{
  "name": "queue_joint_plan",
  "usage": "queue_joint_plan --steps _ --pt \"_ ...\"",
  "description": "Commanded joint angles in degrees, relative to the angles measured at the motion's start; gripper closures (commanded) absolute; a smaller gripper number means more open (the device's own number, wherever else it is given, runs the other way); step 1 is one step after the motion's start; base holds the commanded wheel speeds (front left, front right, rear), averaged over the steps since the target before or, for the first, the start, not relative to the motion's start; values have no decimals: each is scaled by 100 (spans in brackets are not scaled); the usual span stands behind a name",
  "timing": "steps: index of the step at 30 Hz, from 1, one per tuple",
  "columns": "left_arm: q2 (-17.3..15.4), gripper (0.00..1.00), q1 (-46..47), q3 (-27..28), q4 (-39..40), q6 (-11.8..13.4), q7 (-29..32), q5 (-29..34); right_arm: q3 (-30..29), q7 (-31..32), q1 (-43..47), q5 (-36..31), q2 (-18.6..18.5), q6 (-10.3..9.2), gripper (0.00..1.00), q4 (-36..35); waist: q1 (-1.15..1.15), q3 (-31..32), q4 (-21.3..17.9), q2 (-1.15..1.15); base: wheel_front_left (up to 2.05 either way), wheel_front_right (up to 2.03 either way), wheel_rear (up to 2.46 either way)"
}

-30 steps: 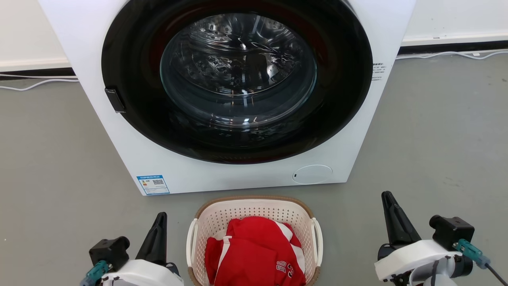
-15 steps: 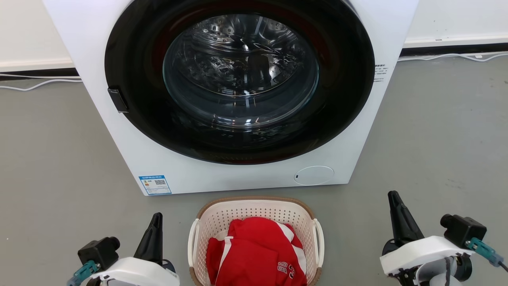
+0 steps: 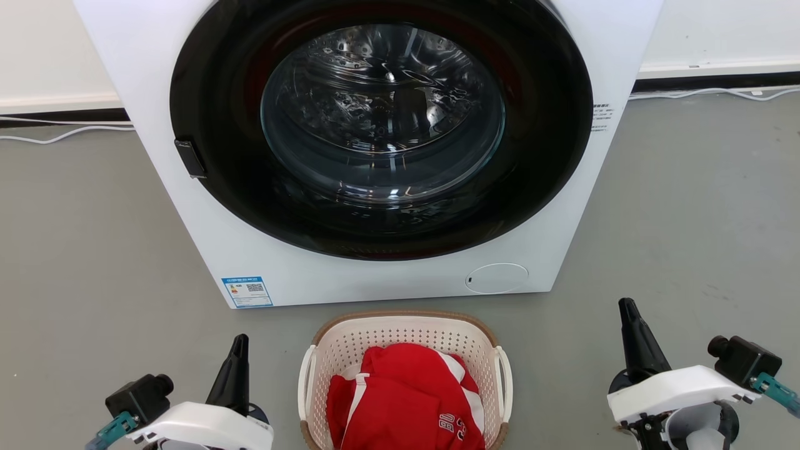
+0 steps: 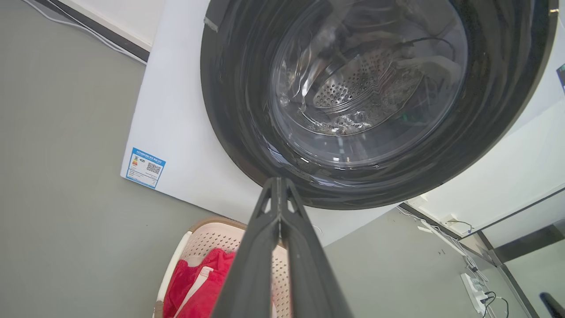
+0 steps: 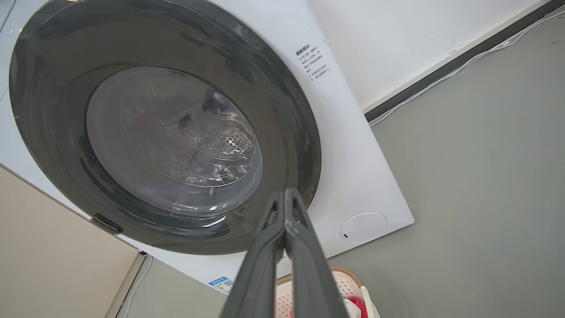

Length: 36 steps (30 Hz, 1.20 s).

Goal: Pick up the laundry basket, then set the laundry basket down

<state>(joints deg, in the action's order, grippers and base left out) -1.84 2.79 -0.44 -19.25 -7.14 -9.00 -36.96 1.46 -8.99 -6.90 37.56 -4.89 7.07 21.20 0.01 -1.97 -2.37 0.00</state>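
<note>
Inventory from my remote station, 8 entries.

1. Laundry basket [image 3: 400, 330]: cream, perforated, with a brown rim. It stands on the grey floor [image 3: 687, 219] near the bottom edge of the head view and nothing grips it. A narrow strip of floor separates it from the machine behind it.
2. Red garment [image 3: 400, 400]: it has white stripes and lies heaped inside the basket, rising to about rim height.
3. Basket handles: 2 white loops, 1 on the left side [image 3: 304, 375] and 1 on the right side [image 3: 504, 375].
4. Left gripper [image 3: 239, 342]: fingers pressed together and holding nothing. It hangs above the floor left of the basket, apart from the left loop, tips toward the machine.
5. Right gripper [image 3: 627, 306]: fingers pressed together and holding nothing. It is further out from the right loop, with bare floor between.
6. Washing machine [image 3: 262, 262]: a white front-loader just behind the basket. Its big dark round door [image 3: 381, 125] is closed, with the steel drum visible through the glass. A blue label [image 3: 247, 291] sits at the lower left corner and a round cover [image 3: 498, 278] at the lower right.
7. White cables [image 3: 62, 132]: they run along the floor's far edge, by the wall.
8. Power strip [image 4: 471, 287]: it lies on the floor beyond the machine in the left wrist view.
</note>
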Motion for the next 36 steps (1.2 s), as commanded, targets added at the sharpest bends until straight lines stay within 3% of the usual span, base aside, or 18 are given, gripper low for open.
queue_joint_plan --steps 1,36 --pt "-35 100 213 81 178 -11 42 -206 -42 76 -104 179 -20 12 100 -176 -1 3 5 0 0 0 0" --pt "-63 100 264 329 315 -21 649 -2346 -349 671 -33 2304 69 24 100 -394 -1 74 98 0 0 0 0"
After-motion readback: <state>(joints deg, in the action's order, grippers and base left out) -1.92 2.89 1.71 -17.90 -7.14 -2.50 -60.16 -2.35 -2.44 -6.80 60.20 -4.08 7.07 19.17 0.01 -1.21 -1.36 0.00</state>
